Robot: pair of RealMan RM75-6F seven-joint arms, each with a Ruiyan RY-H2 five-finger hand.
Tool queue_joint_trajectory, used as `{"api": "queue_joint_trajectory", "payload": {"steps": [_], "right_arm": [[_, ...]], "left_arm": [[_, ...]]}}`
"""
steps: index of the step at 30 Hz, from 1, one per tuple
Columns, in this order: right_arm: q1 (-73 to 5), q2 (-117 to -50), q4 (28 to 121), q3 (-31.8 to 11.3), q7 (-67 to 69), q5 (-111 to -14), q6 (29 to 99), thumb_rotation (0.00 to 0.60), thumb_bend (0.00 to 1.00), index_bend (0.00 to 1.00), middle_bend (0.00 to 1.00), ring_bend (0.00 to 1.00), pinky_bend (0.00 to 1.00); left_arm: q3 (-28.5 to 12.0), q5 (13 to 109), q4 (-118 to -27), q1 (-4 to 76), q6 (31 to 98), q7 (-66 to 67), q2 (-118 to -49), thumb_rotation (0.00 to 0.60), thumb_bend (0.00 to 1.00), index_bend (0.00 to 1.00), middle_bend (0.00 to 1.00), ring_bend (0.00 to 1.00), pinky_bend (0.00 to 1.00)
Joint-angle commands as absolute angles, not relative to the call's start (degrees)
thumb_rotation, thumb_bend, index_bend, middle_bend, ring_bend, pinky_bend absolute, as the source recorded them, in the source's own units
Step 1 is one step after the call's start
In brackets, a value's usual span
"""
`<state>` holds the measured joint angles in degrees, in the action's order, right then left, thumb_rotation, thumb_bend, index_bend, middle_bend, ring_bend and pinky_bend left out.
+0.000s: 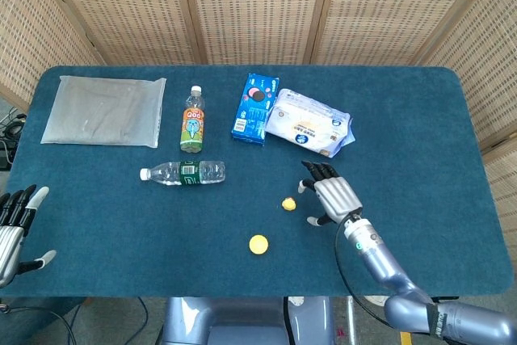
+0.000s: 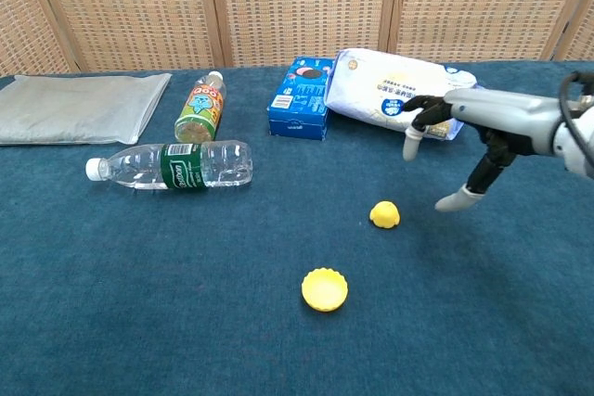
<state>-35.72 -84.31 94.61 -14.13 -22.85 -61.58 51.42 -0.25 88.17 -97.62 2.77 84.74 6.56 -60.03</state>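
Right hand (image 1: 330,194) hovers with fingers spread, holding nothing, just at 3 o'clock of the small yellow lump (image 1: 288,204), palm down as if lined up for a grab, while left hand (image 1: 14,224) idles splayed off the table's (image 1: 404,119) 8 o'clock edge.

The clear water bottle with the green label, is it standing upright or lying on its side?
Lying on its side. The clear water bottle rests lengthwise on the blue table, its white cap pointing left.
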Motion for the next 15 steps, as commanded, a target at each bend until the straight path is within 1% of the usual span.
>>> {"api": "queue_joint_trajectory", "payload": {"steps": [1, 3, 8, 12, 15], "right_arm": [[-38.96, -88.86, 91.84, -14.16, -27.6, -56.73, 51.47, 0.6, 0.11, 0.37, 0.0, 0.0, 0.0], [-39.66, -90.21, 91.09, -13.86, -28.96, -55.25, 51.97, 0.6, 0.14, 0.39, 0.0, 0.0, 0.0], [-41.0, -93.12, 88.85, -13.33, -30.88, -52.46, 53.09, 0.6, 0.15, 0.41, 0.0, 0.0, 0.0], [-41.96, -94.74, 86.67, -12.86, -32.17, -50.69, 53.73, 0.6, 0.2, 0.43, 0.0, 0.0, 0.0], [-42.34, -95.56, 85.29, -12.71, -32.06, -49.89, 53.95, 0.6, 0.2, 0.43, 0.0, 0.0, 0.0]], "left_arm": [[-0.42, 87.73, -97.57, 3.03, 84.34, 6.28, -59.96, 0.6, 0.09, 0.0, 0.0, 0.0, 0.0], [-0.44, 87.58, -97.55, 3.1, 84.22, 6.19, -59.93, 0.6, 0.09, 0.0, 0.0, 0.0, 0.0], [-0.37, 87.39, -97.5, 3.25, 83.91, 6.23, -59.97, 0.6, 0.09, 0.0, 0.0, 0.0, 0.0], [-0.29, 87.35, -97.52, 3.32, 83.83, 6.49, -60.06, 0.6, 0.09, 0.0, 0.0, 0.0, 0.0], [-0.27, 87.25, -97.53, 3.33, 83.85, 6.65, -60.13, 0.6, 0.09, 0.0, 0.0, 0.0, 0.0]]}}
